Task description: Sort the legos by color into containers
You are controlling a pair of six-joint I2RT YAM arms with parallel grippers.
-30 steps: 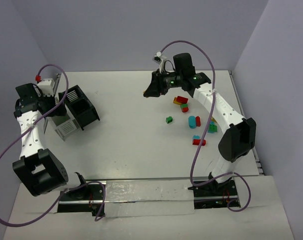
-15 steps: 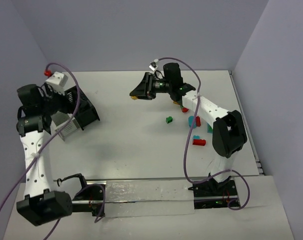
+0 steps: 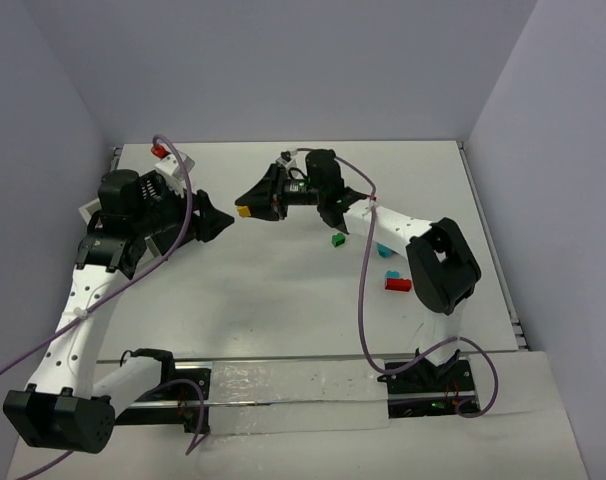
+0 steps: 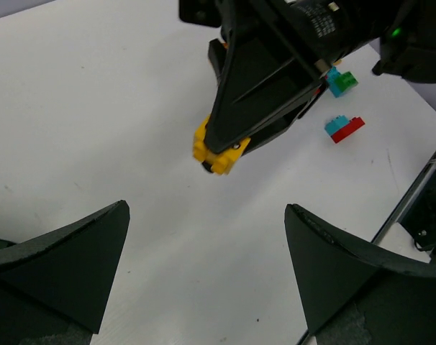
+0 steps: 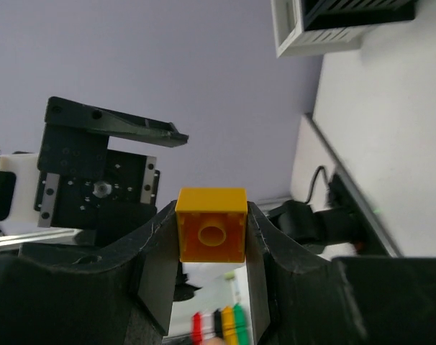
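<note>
Small yellow plastic lego brick (image 5: 211, 224) is pinched between the jaws of the right gripper (image 3: 251, 206), round hollow on the exposed face. It is held off the table, roughly 11 o'clock from table centre in the top view. The left gripper (image 3: 221, 218) has its jaws spread wide, pointing at the brick from the 8 o'clock side, close but not touching.

Handling (judged):
- The brick is light, rigid and not fragile.
- Smooth plastic means it can twist or squirt out if clamped off-centre.
- It is far smaller than the pads, so there is little free face left.
- If this is a hand-over, the best hold is the two flat sides not covered by the right jaws, squarely.

Other legos lie loose at 3 o'clock of the held brick:
- small green brick (image 3: 337, 240)
- red brick with cyan piece on top (image 4: 344, 128)
- teal and green pair (image 4: 340, 81)

The containers, a white slatted square bin (image 5: 293, 32) and a black bin (image 5: 362, 11) touching it, show at 1 o'clock in the right wrist view. In the top view the left arm mostly hides them, at the table's 9–10 o'clock side.

The surface is a flat matte white table top (image 3: 283, 300), low grip, so bricks will slide if nudged. Plain lilac-grey walls (image 3: 283, 60) close in three sides. Purple cables (image 3: 363, 290) loop near both arms. The grippers are tight nose to nose, so collision is the main risk.
</note>
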